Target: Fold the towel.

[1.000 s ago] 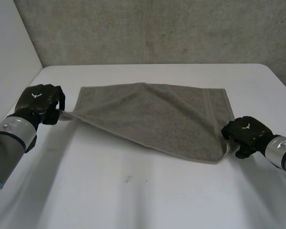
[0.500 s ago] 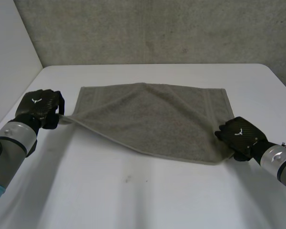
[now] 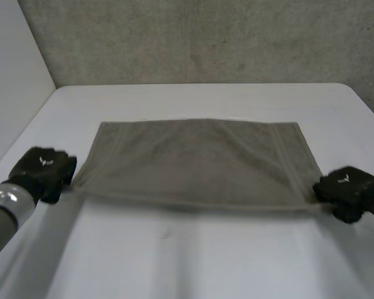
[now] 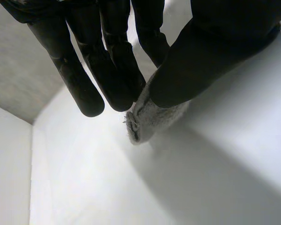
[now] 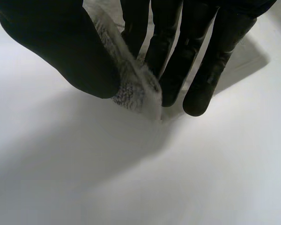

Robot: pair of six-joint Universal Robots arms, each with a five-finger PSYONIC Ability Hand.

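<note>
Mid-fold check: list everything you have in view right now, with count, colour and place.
grey-brown terry towel: one, grey-brown, across the middle of the table, near edge stretched between the two hands
white table: one, white, under the towel
rough grey wall: one, grey, behind the table's far edge
left hand: one, black, pinching the towel's near left corner between thumb and fingers
right hand: one, black, pinching the towel's near right corner between thumb and fingers
</note>
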